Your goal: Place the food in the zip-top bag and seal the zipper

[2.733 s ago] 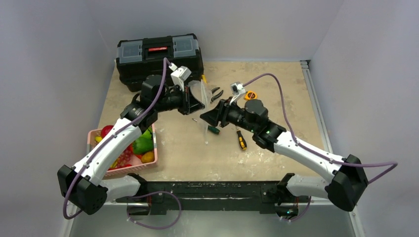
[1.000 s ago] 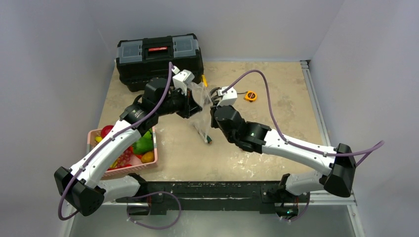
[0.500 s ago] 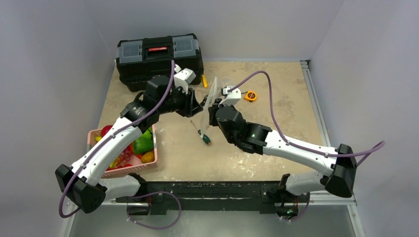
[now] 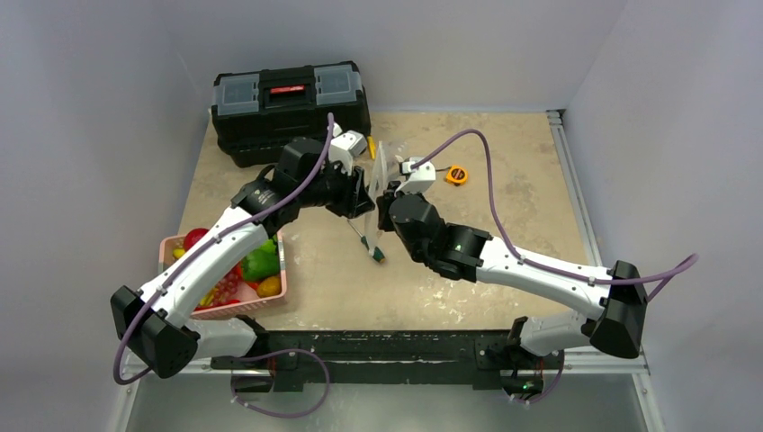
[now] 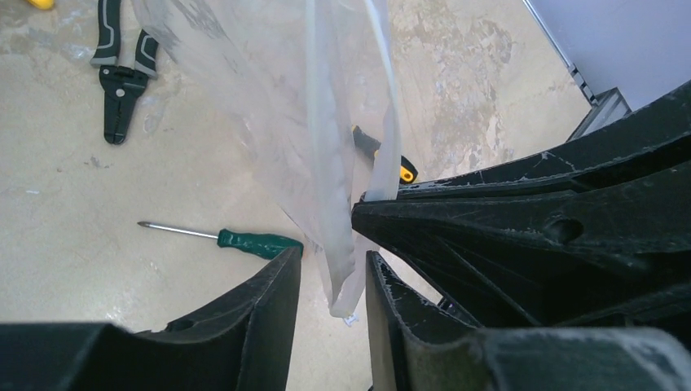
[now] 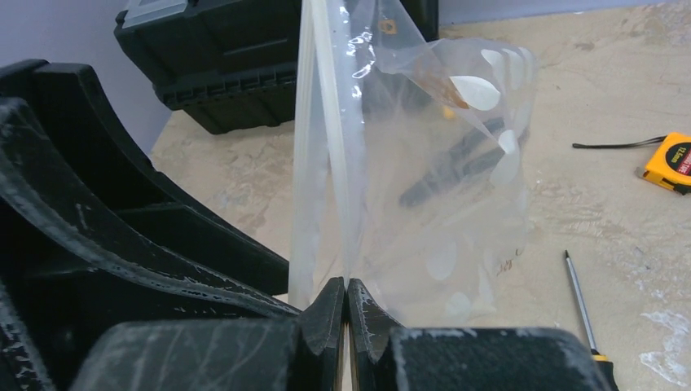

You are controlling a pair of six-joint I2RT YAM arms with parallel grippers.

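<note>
— Hanging edge-on over the table's middle, that's the clear crinkly zip-top bag (image 4: 379, 173) w/ white dots?
— Yep. It's off the surface, upright, between the two wrists. The narrow whitish zipper strip (image 6: 324, 122) runs up one edge, top to bottom in the right wrist cam.
— Who's got it?
— Right gripper (image 6: 347, 287): fingers pressed together, pinching the bag right at the strip's lower end. Left gripper (image 5: 332, 281): fingers spread, w/ the bag's bottom corner dangling in the gap. Can't tell if the film touches either pad.
— And the food?
— Glossy toy fruit & veg (image 4: 259, 264), i.e. a green pepper, a red round one and some yellow-orange bits. All sit in the pink plastic basket (image 4: 243, 309) at the table's left side, partly under the left arm, well apart from the bag.
— Rest of the table?
— Green-handled screwdriver (image 4: 370, 245) lies flat on the beige tabletop (image 4: 504, 153), just on the near side of the bag. Black plastic toolbox (image 4: 290, 97) w/ grey lid trays sits at the far left corner. Small yellow tape measure (image 4: 456, 174) is right of the bag. Black-&-grey pliers (image 5: 121, 77) lie flat beyond the bag, per the left wrist cam. A yellow-&-black handle (image 5: 389, 161) peeks out past the film; too hidden to say more.
</note>
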